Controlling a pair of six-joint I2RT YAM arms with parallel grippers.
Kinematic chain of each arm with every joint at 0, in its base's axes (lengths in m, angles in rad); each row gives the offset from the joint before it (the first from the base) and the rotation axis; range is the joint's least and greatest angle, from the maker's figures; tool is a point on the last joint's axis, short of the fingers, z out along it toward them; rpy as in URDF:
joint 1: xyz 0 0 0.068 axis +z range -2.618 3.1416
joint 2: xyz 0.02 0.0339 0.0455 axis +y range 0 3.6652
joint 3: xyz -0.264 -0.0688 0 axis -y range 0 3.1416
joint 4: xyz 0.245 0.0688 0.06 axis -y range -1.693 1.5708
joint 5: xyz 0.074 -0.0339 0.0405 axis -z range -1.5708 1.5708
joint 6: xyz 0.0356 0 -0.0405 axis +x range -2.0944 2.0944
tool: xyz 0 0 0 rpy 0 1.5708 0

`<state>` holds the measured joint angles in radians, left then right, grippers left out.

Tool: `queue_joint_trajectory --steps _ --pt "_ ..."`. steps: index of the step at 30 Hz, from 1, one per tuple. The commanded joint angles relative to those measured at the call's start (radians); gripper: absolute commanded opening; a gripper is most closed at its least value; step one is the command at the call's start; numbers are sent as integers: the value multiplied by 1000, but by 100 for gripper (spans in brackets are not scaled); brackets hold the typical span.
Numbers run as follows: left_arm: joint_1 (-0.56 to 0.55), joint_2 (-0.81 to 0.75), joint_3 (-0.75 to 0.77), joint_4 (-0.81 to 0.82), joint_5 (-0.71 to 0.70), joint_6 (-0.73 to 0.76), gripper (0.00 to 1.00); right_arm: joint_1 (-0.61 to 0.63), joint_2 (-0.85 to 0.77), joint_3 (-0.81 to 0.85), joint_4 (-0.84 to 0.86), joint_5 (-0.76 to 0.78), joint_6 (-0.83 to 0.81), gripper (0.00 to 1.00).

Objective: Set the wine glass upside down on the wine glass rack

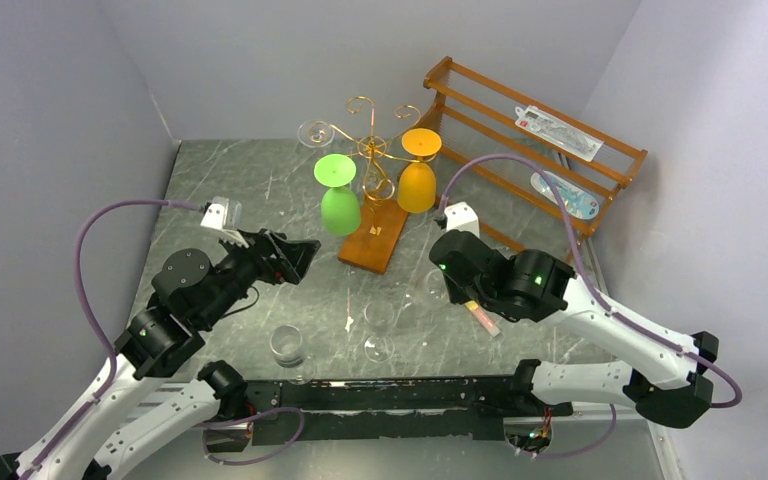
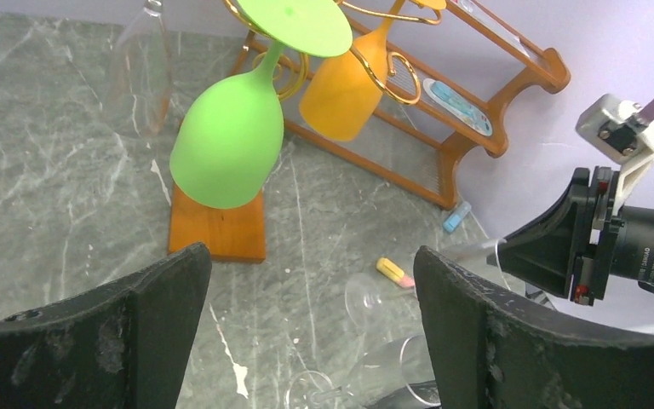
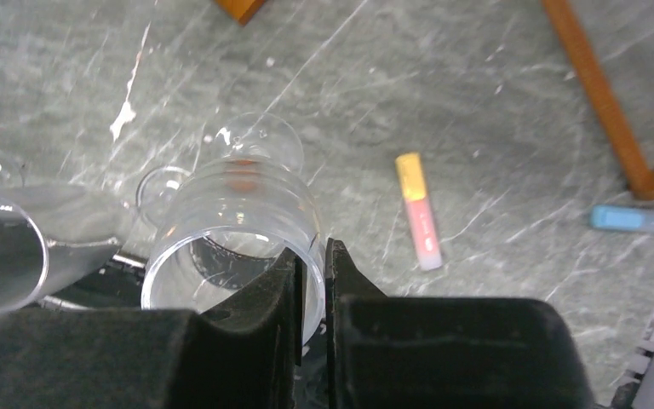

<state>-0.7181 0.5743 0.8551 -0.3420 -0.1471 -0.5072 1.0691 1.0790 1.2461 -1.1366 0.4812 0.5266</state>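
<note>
The glass [image 3: 221,213] is gripped at its rim by the right gripper [image 3: 311,256]. The jaws are closed to a thin gap and the clear wall is pinched between them, with 1 finger inside the bowl and 1 outside. The rim is probably chosen so that stem and foot are free to be slid into a curl of the rack. The glass is found near the middle of the surface, a little toward the right edge, with its mouth turned to the wrist. It is lifted off the surface.

The rack [image 1: 370,245] is set toward the far edge. 3 glasses are hung on it upside down by their feet: a green glass [image 1: 340,208], an orange glass [image 1: 417,185] and a clear one [image 1: 315,132] on the far left. Curls at the back appear free, so room for a 4th is judged to exist.

The left gripper [image 1: 300,258] is held wide open with nothing between its fingers, just left of the rack's base. From there the rack could be steadied.

A spare glass [image 1: 287,345] is seen by the near edge, a tube [image 3: 417,213] just right of the gripped glass, and a shelf [image 1: 560,150] in the far right corner. Slipping is a risk with so thin a pinch once the glass is inverted.
</note>
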Motion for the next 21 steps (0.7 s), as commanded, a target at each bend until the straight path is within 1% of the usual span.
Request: queue_joint_trajectory --steps 1,3,6,7,8,12,15,17,21 --pt "-1 10 43 -48 -20 -96 93 6 -28 38 72 141 -64 0" --pt "-2 18 60 -77 -44 -142 95 6 -65 27 163 131 -98 0" --pt "-2 30 78 -169 -132 -229 96 6 -142 -12 349 87 -146 0" --pt "-2 31 75 -176 -138 -220 96 6 -170 -31 394 57 -164 0" --pt "-3 30 67 -171 -127 -210 96 6 -194 -46 468 26 -179 0" --pt "-3 9 18 -76 -39 -182 96 6 -252 -94 617 -41 -186 0" --pt "-2 5 -19 23 71 -138 95 6 -255 -112 685 -101 -174 0" --pt "-2 17 -31 56 121 -113 95 5 -252 -122 714 -118 -150 0" --pt "-3 50 -36 60 138 -95 93 7 -271 -158 791 -145 -96 0"
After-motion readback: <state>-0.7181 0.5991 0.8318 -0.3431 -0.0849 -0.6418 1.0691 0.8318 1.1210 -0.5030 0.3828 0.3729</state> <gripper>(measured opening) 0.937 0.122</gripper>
